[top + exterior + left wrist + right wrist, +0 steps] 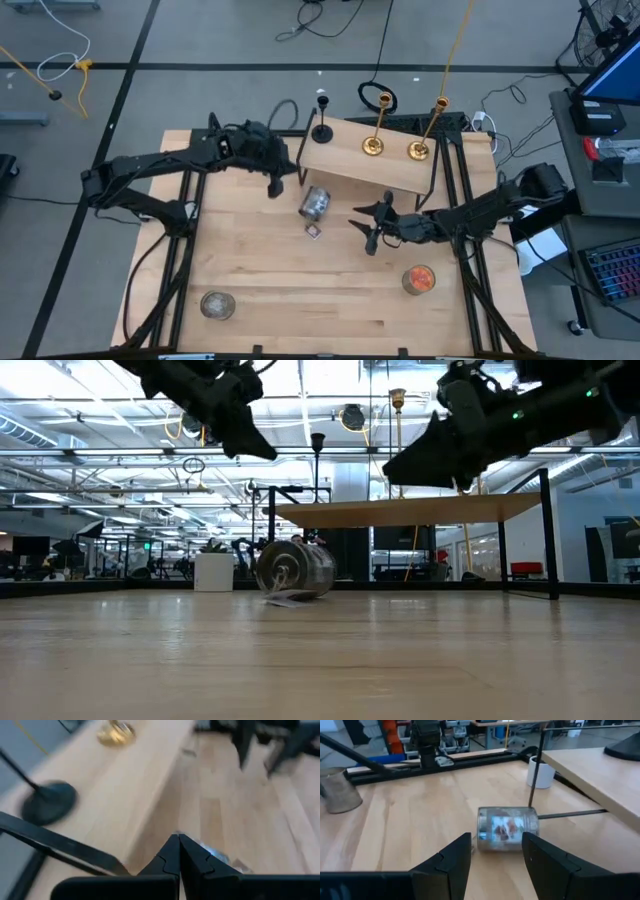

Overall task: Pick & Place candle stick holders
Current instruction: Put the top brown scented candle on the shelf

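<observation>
A slim black stemmed holder and two brass holders stand on a raised wooden shelf at the far side. A silvery glass cup lies on its side on the table before the shelf; it also shows in the right wrist view. A second silvery cup stands near left, and an orange-red cup stands near right. My left gripper is shut and hangs above the table, left of the lying cup. My right gripper is open, right of that cup, fingers pointing at it from a short way off.
A small white cup stands beside the shelf's thin black leg. A small tag lies by the lying cup. The shelf's frame and legs stand close behind the cup. Bare wood lies between the near cups.
</observation>
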Action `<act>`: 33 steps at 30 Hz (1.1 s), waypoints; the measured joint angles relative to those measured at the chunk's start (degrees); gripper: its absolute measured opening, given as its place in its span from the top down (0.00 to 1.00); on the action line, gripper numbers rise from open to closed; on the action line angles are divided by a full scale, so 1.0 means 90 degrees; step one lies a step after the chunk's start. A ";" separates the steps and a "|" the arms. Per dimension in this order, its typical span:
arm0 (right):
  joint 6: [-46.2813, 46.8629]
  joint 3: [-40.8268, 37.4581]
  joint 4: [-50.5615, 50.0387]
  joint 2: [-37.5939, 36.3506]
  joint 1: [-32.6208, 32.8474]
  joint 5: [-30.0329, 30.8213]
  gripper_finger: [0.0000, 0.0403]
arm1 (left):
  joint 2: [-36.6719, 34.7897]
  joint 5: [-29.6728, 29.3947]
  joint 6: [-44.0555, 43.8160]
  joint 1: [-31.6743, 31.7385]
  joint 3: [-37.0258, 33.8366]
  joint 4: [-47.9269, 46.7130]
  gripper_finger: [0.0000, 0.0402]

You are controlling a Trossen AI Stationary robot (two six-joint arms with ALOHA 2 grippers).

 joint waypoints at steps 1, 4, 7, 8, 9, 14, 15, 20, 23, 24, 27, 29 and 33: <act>-0.0051 0.0000 0.0190 0.0123 -0.0039 -0.0006 0.58 | 0.0003 -0.0063 0.0038 -0.0114 -0.0002 -0.0125 1.00; -0.0133 0.0000 0.0581 0.0455 -0.0134 -0.0002 0.58 | -0.0006 -0.0760 -0.0051 -0.0505 -0.0002 -0.0363 1.00; -0.0110 0.0000 0.0816 0.0719 -0.0206 -0.0003 0.58 | -0.0061 -0.1483 -0.0137 -0.0912 -0.0002 -0.0577 1.00; -0.0101 0.0012 0.0913 0.0816 -0.0235 -0.0004 0.58 | -0.0120 -0.1618 -0.0151 -0.1051 -0.0002 -0.0676 1.00; -0.0052 0.0032 0.0974 0.0910 -0.0259 -0.0003 0.58 | -0.0156 -0.1680 -0.0190 -0.1201 -0.0002 -0.0695 1.00; 0.0196 0.0270 0.1050 0.1317 -0.0399 -0.0011 0.57 | -0.0458 -0.1705 -0.0378 -0.1920 -0.0119 -0.0833 1.00; 0.0198 0.0291 0.1018 0.1371 -0.0407 -0.0018 0.57 | -0.0590 -0.1735 -0.0432 -0.2041 -0.0196 -0.0764 1.00; 0.0199 0.0627 0.1022 0.1743 -0.0494 -0.0754 0.54 | -0.1336 -0.2291 -0.0762 -0.2566 -0.0915 -0.0516 1.00; -0.0062 0.0870 0.1014 0.2014 -0.0526 -0.1051 0.48 | -0.1795 -0.2482 -0.0916 -0.2762 -0.1594 0.0078 1.00; -0.0150 0.0938 0.1005 0.2095 -0.0532 -0.1016 0.46 | -0.1932 -0.2494 -0.0931 -0.2799 -0.1851 0.0322 1.00; -0.0331 0.1066 0.1017 0.2281 -0.0568 -0.0964 0.40 | -0.2136 -0.2437 -0.1060 -0.2918 -0.2553 0.1294 1.00; -0.0301 0.1132 0.1023 0.2406 -0.0622 -0.0978 0.37 | -0.2216 -0.2367 -0.1157 -0.2942 -0.2899 0.1762 0.99; 0.0117 0.1140 0.0961 0.2614 -0.0734 -0.0982 0.36 | -0.2155 -0.2179 -0.1440 -0.2976 -0.3311 0.2293 0.96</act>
